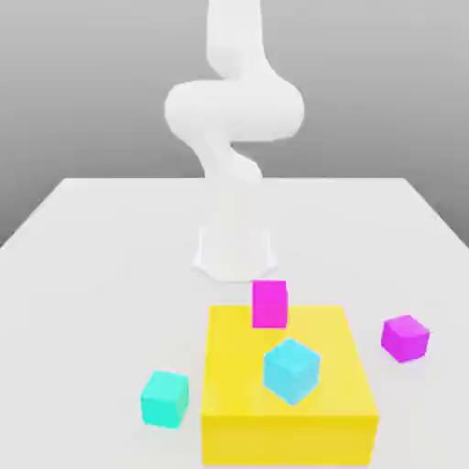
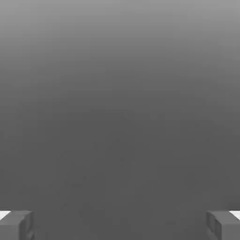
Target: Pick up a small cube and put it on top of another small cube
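The small teal cube (image 1: 165, 398) rests on the white table, near the front, left of the yellow block in the exterior view. The hot-pink cube (image 1: 268, 303) stands at the far edge of the yellow block's top. In the hand view my gripper (image 2: 120, 225) is open. Its grey fingertips (image 2: 16, 224) stand far apart with nothing between them, against a plain grey background. The white arm (image 1: 234, 110) rises from its base and runs up past the top of the exterior view.
A large yellow block (image 1: 339, 394) sits front and centre with a sky-blue cube (image 1: 291, 370) tilted on top of it. A violet-magenta cube (image 1: 405, 337) lies on the table to the exterior view's right. The arm's base (image 1: 234, 252) stands behind the block.
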Robot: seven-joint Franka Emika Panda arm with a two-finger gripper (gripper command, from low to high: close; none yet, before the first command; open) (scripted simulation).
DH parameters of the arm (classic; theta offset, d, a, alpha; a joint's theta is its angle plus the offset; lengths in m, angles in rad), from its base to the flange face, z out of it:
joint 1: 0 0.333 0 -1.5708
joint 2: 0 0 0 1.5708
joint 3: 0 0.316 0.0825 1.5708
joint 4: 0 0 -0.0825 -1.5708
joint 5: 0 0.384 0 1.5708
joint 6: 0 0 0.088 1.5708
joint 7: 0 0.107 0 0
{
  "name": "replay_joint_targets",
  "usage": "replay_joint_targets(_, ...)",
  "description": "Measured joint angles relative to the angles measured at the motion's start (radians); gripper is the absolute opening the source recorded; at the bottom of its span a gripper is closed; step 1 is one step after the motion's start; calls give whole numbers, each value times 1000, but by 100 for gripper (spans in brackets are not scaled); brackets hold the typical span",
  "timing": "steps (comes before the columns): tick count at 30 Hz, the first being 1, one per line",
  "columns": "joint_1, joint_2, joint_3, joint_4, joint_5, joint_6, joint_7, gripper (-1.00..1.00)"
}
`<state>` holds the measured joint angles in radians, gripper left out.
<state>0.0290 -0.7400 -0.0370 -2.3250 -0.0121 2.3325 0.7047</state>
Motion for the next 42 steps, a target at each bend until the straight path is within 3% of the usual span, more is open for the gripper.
replay_joint_targets(14,147,331,-227,-141,-22,183,-569,0)
replay_joint_targets(27,229,648,-390,-270,67,352,-1171,0)
replay_joint_targets(35,176,852,-371,-346,159,455,-1562,0)
replay_joint_targets(41,29,1060,-185,-312,349,607,-1740,0)
replay_joint_targets(42,7,1082,-160,-307,367,625,-1754,-100)
